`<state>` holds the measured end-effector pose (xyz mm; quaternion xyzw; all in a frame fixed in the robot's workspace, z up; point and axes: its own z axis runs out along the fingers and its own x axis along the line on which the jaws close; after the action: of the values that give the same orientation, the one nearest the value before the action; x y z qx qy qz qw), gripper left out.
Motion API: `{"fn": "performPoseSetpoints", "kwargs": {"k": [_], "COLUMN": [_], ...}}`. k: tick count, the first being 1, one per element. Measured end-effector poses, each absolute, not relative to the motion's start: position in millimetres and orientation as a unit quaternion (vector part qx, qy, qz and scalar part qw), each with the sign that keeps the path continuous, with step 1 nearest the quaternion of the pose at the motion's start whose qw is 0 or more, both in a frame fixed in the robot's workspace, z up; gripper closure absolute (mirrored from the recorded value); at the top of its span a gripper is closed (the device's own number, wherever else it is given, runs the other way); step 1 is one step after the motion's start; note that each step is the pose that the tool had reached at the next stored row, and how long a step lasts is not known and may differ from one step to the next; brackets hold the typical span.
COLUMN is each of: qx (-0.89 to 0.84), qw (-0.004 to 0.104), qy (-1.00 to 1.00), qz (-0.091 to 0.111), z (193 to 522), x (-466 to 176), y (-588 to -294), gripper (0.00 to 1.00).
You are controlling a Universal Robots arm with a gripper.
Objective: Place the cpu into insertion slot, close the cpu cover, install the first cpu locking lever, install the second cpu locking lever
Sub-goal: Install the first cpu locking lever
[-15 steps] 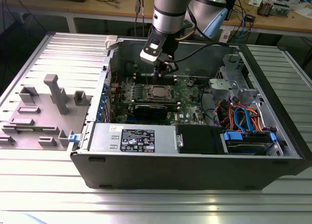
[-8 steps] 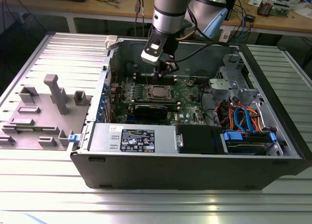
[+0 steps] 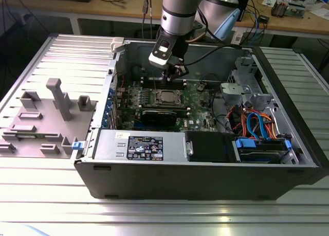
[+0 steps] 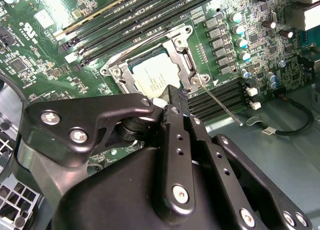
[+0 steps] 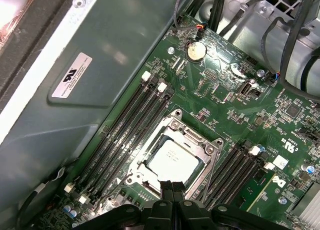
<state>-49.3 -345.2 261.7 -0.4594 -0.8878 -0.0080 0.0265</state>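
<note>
**End effector closed above the seated chip**

The black linkage arms of the end effector (image 5: 172, 187) lie nearest the lens in both wrist views. Its two fingers are pressed together with nothing between them. The tips sit over the far edge of the socket; contact cannot be confirmed.

**Location of parts.** The small square chip with a silvery-grey metal top, the cpu (image 5: 175, 160), lies flat in its socket on the green motherboard (image 5: 260, 115). The thin silvery metal frame, the cpu cover (image 5: 197, 135), is down around it, and the chip top shows through its window. In the second wrist view a thin bright wire lever (image 4: 220, 103) runs out from one socket corner across the black memory slots (image 4: 227, 92). It is judged to be unlatched.

**Handling.** The chip is judged light, rigid and fragile on its contact side; hold it by opposite edges only. The cover is thin sheet, stiff yet easily bent, so press on the frame and never on the chip. The lever is springy wire, best taken near its free end.

**Arm pose.** In the exterior view the arm stands almost vertical inside the open dark-grey computer case (image 3: 205, 179), which rests on the ribbed aluminium desk (image 3: 154, 215). The wrist is over the board's far half and the end effector points down at the socket.
</note>
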Motion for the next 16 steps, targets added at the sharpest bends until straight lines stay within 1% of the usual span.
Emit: {"fn": "performPoseSetpoints", "kwargs": {"k": [8, 12, 16], "qx": [-0.437, -0.428, -0.427], "qw": [0.027, 0.023, 0.022], "qy": [-0.899, -0.903, -0.904], "qz": [-0.007, -0.009, -0.009], "z": [261.6, 261.5, 261.5], "x": [-49.3, -49.7, -50.1], "y": [-345.2, -345.4, -345.4], "gripper": [0.89, 0.89, 0.89]}}
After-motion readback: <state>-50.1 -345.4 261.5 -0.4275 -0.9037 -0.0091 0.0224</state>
